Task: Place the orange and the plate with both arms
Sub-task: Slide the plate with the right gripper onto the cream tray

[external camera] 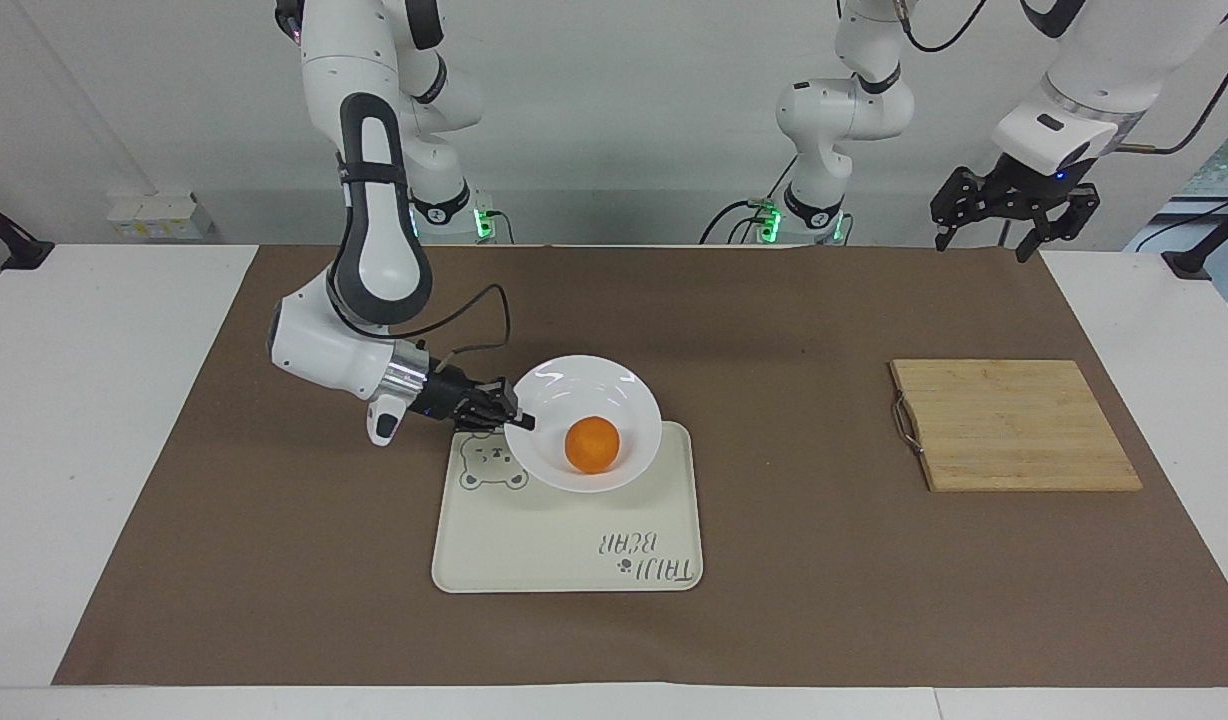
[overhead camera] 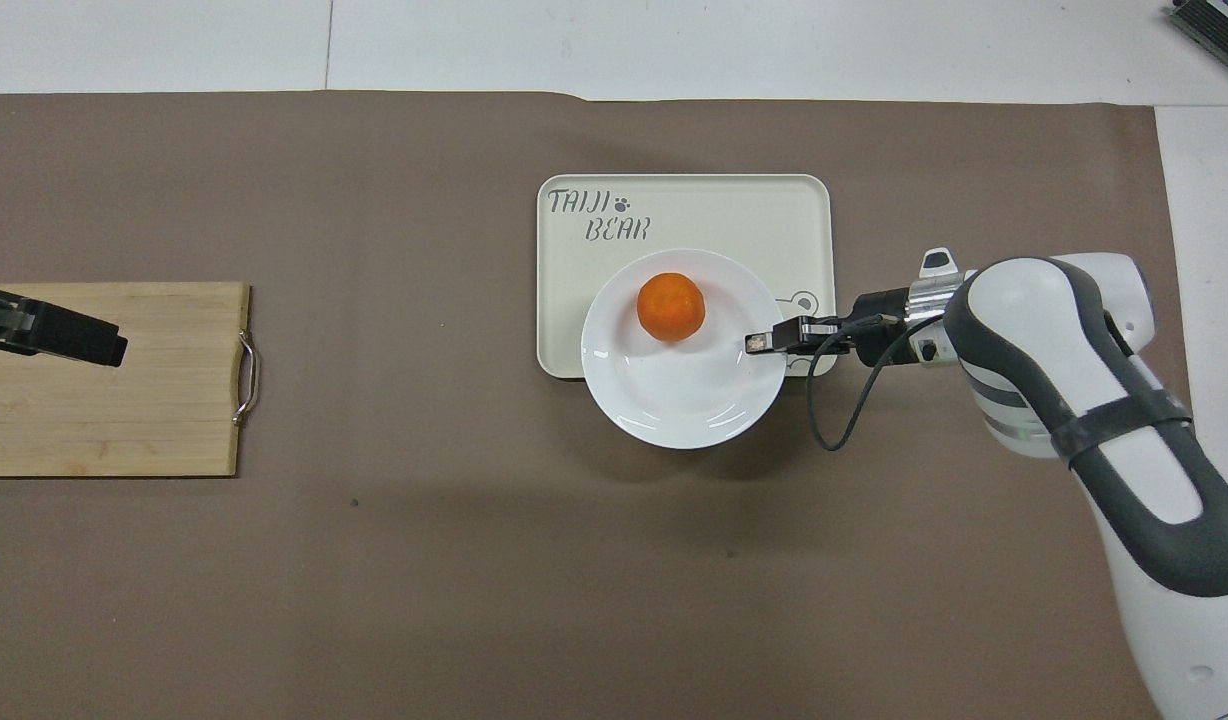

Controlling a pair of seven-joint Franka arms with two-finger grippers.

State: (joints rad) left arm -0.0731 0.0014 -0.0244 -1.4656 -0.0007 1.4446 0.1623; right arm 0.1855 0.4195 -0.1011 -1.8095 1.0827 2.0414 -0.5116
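Note:
The white plate (external camera: 584,385) carries the orange (external camera: 592,444) and is held up in the air, slightly tilted, over the part of the cream bear tray (external camera: 574,540) nearer to the robots. My right gripper (external camera: 522,420) is shut on the plate's rim at the right arm's end. In the overhead view the right gripper (overhead camera: 759,343) pinches the plate (overhead camera: 674,395), and the orange (overhead camera: 671,306) lies on the plate's farther half. My left gripper (external camera: 1009,215) is open, empty and raised high; it waits over the cutting board in the overhead view (overhead camera: 64,338).
The cream tray (overhead camera: 694,210) with bear drawing and lettering lies mid-table on the brown mat. A wooden cutting board (external camera: 1014,425) with a metal handle lies toward the left arm's end and shows in the overhead view (overhead camera: 154,420).

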